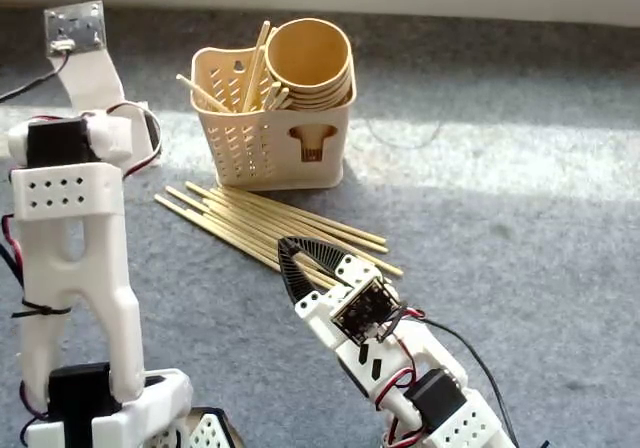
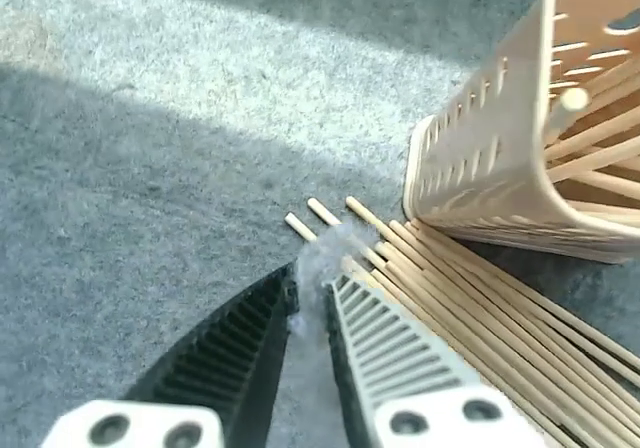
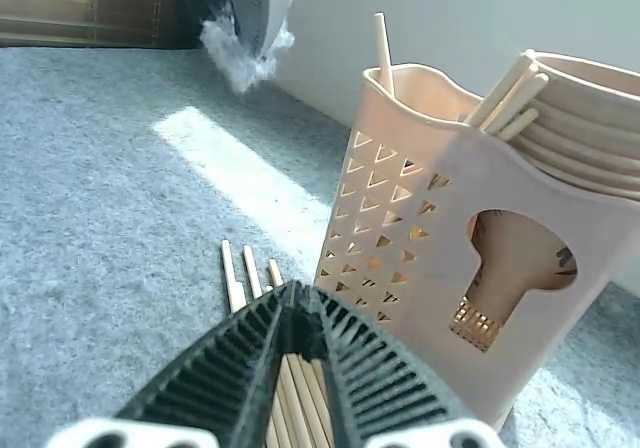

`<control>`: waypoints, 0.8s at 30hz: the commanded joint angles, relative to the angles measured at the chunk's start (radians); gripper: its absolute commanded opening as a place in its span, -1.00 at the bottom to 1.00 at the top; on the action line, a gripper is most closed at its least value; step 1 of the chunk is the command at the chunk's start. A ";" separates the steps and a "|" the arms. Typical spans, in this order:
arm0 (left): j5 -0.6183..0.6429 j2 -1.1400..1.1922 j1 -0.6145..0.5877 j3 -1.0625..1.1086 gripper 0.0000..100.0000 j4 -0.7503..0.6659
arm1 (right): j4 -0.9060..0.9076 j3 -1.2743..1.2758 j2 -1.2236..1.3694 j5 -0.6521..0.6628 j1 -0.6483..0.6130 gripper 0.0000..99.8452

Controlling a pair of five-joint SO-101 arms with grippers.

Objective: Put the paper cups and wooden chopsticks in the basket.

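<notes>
A cream basket stands on the grey carpet and holds a stack of paper cups and a few wooden chopsticks. Several more chopsticks lie in a bundle on the carpet in front of it. My right gripper is high over the near end of that bundle; in the right wrist view its fingers are shut well above the sticks, and nothing shows between them. My left gripper hangs high over the stick ends, almost shut, with grey fluff clinging to its tips.
The left arm stands tall at the left edge. A sunlit band crosses the carpet behind the basket. Open carpet lies to the right of the basket and the sticks. A thin cable trails from the right arm.
</notes>
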 commanded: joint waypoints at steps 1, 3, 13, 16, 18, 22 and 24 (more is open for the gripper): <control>0.075 -0.030 -0.054 0.051 -0.90 -0.049 | 0.007 0.093 -0.010 0.009 -0.008 -0.99; 0.124 -0.030 -0.071 0.091 -0.90 -0.072 | 0.007 0.093 -0.010 0.009 -0.008 -0.99; 0.368 -0.021 -0.071 0.312 -0.89 -0.229 | 0.007 0.093 -0.010 0.009 -0.008 -0.99; 0.384 -0.021 -0.071 0.374 -0.89 -0.284 | 0.007 0.093 -0.010 0.009 -0.010 -0.99; 0.384 -0.019 -0.068 0.412 -0.89 -0.310 | 0.007 0.093 -0.010 0.009 -0.010 -0.99; 0.384 -0.019 -0.054 0.455 -0.89 -0.344 | 0.007 0.093 -0.010 0.009 -0.010 -0.99; 0.385 -0.012 -0.054 0.452 -0.89 -0.344 | 0.007 0.093 -0.010 0.009 -0.010 -0.99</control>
